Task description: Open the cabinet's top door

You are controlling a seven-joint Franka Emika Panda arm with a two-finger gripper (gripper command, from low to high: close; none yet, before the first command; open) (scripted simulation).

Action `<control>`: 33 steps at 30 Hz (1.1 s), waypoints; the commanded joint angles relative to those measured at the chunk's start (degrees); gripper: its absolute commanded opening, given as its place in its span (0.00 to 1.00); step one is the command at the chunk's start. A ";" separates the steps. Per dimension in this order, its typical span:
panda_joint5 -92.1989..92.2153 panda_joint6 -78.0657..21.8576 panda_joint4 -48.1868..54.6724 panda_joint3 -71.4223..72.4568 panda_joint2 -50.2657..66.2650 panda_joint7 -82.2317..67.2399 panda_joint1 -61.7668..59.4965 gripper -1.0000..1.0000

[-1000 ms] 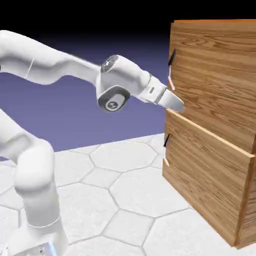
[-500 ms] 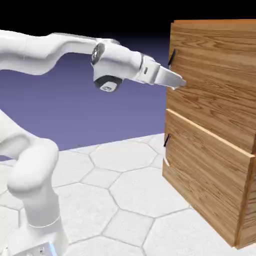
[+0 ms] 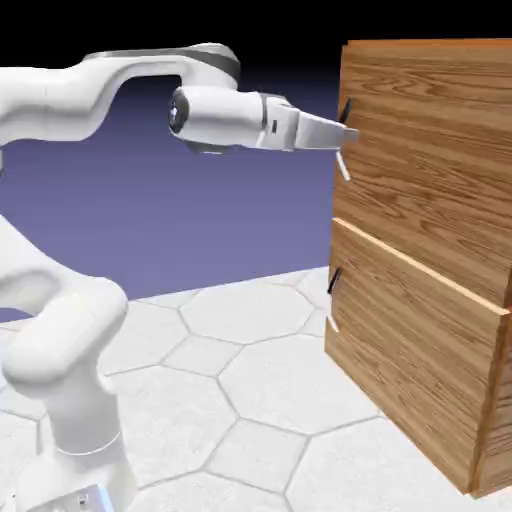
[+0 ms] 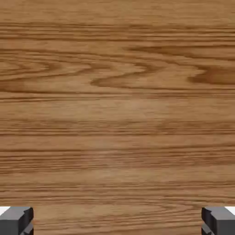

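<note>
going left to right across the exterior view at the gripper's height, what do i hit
white arm → wrist link → gripper → top door's handle → top door of the cabinet

- The cabinet (image 3: 430,250) stands as a wall right ahead of the claw (image 3: 345,132); wood fills the hand view.
- The top door's handle (image 3: 343,140) sits at the claw's tips.
- The floor (image 3: 230,390) beneath the arm lies open.

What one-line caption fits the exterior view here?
Open gripper level at the top door handle of the closed wooden cabinet.
</note>
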 commanded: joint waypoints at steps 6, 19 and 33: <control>14.96 0.37 3.62 5.72 -1.71 -10.71 -4.93 0.50; 47.36 1.18 11.47 18.11 -5.41 -33.92 -15.62 0.50; 54.60 -1.39 17.66 24.54 -2.02 -40.98 -24.24 0.00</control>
